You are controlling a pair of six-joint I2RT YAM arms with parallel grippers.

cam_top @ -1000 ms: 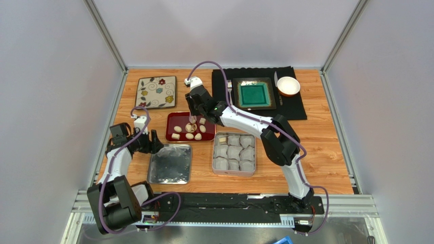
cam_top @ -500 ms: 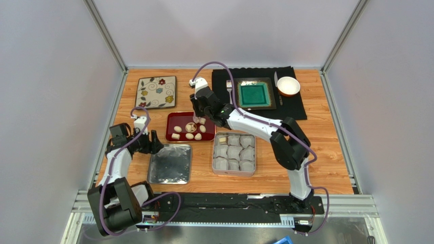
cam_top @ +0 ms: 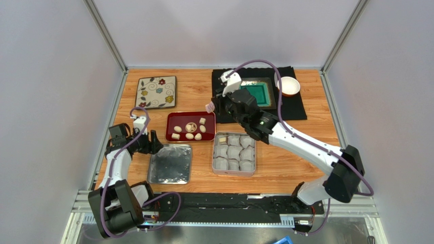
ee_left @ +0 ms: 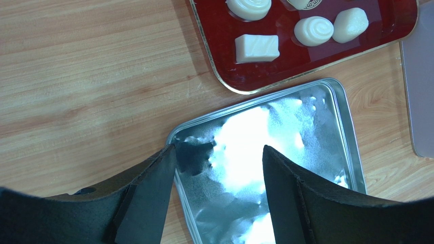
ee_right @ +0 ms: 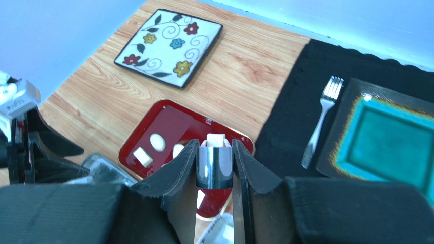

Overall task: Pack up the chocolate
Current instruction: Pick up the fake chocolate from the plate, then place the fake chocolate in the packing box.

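Observation:
Several cream chocolate (cam_top: 189, 129) pieces lie on the red tray (cam_top: 170, 118), which also shows in the left wrist view (ee_left: 219, 56) and the right wrist view (ee_right: 168, 124). My right gripper (cam_top: 214, 104) (ee_right: 215, 147) hangs above the tray's far right corner. It is shut on shiny metal tongs (ee_right: 215, 170). A white square chocolate piece (ee_right: 216, 140) (cam_top: 209, 108) sits at the tongs' tip. The open silver tin (cam_top: 214, 152) with white paper cups stands right of the tray. My left gripper (cam_top: 155, 145) (ee_left: 219, 152) stays open over the tin lid (ee_left: 285, 132), holding nothing.
A floral plate (cam_top: 156, 91) lies at the back left. A black mat (cam_top: 295, 109) at the back right carries a teal dish (cam_top: 257, 94), a fork (ee_right: 321, 122) and a white bowl (cam_top: 288, 85). The lid (cam_top: 169, 163) lies left of the tin.
My right arm rose off the red tray and swung right and back, carrying the white piece with it. The left arm stayed put.

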